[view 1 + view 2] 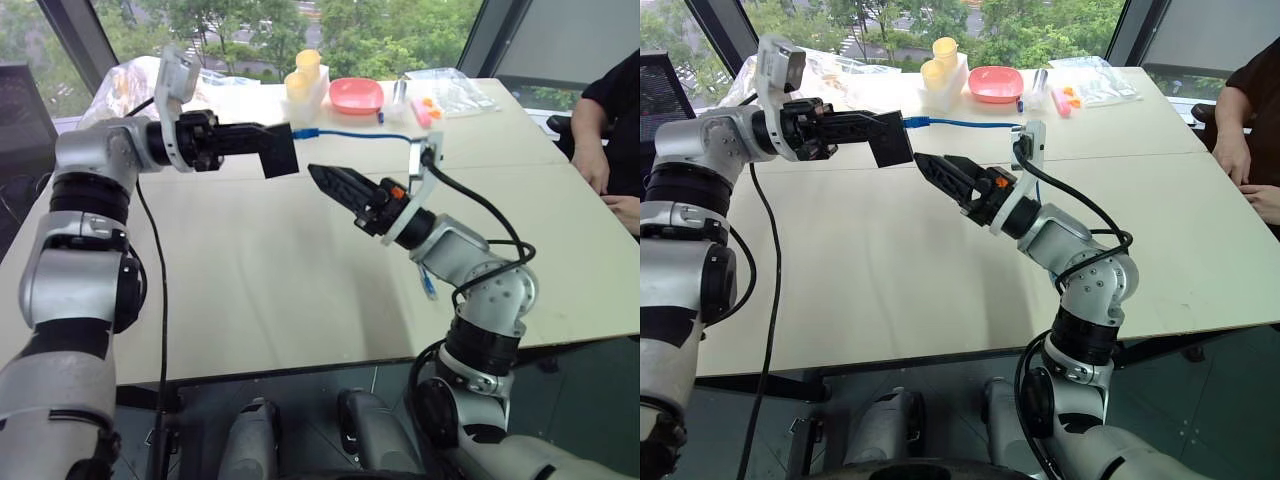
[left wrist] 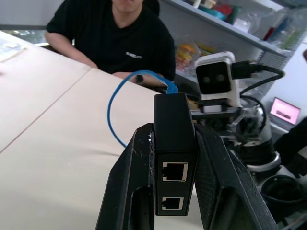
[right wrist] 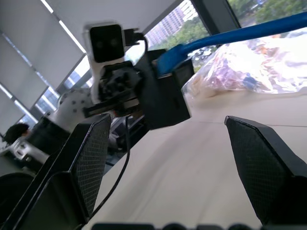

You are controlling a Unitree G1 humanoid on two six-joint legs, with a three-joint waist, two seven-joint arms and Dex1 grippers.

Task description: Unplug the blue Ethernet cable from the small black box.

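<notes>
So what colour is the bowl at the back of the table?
Pink; the bowl shows best in the right eye view.

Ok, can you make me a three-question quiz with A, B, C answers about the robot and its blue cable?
1. Where is the small black box?
A. flat on the table
B. up in the left tool
C. in the pink bowl

2. What colour is the Ethernet cable?
A. blue
B. red
C. green

3. How is the right tool right now?
A. shut on the cable
B. shut on a cup
C. open, holding nothing

Answers: 1 B, the left tool pinches the box between its two fingers above the table. 2 A, a bright blue cord runs from the box. 3 C, its fingers stand wide apart with only air between them.
</notes>
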